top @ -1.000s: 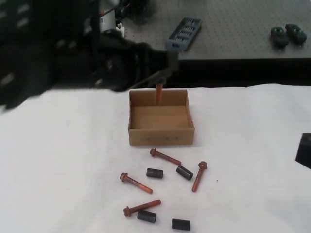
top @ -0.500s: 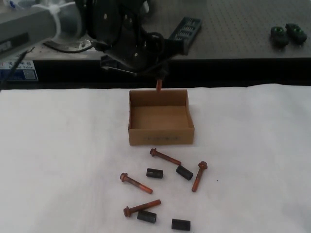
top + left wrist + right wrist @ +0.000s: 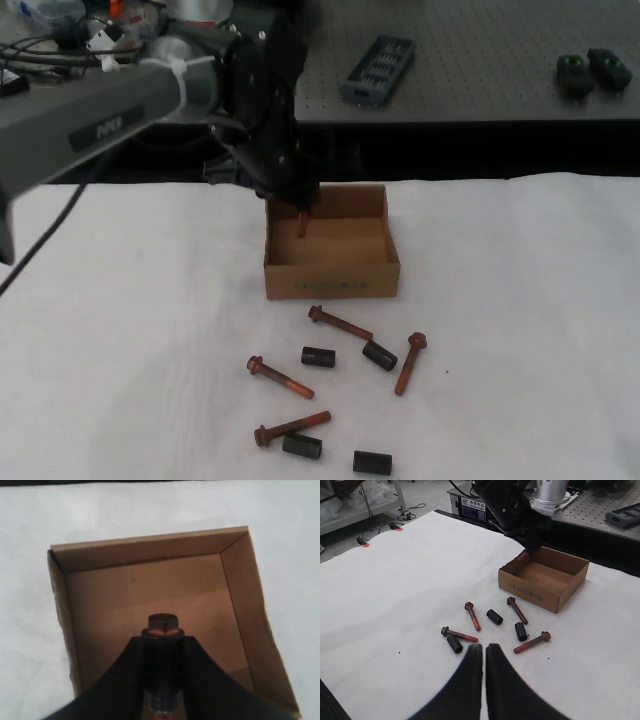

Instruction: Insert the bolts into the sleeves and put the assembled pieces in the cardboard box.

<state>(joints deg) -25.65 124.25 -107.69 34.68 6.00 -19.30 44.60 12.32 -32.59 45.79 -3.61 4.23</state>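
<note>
The left gripper (image 3: 162,647) pinches a short, dark, smooth sleeve (image 3: 161,680) with a coppery bolt (image 3: 161,624) through it. The bolt's six-sided, flanged head sticks out past the fingertips. Straight below this gripper sits the cardboard box (image 3: 240,595), open-topped, plain brown and thin-walled. In the high view the bolt's shank hangs inside the box, close to the far left corner, and the black arm (image 3: 260,100) covers that corner.

The right gripper (image 3: 483,680) has its black, curved fingers pressed together with nothing between them. It hangs above the white, slightly wrinkled cloth (image 3: 395,580). Ahead of it the loose parts lie scattered, with the box beyond them. There are four loose bolts (image 3: 340,323), reddish and long-shanked, and four loose sleeves (image 3: 318,356), short black tubes. One of these sleeves lies just beside a bolt.
</note>
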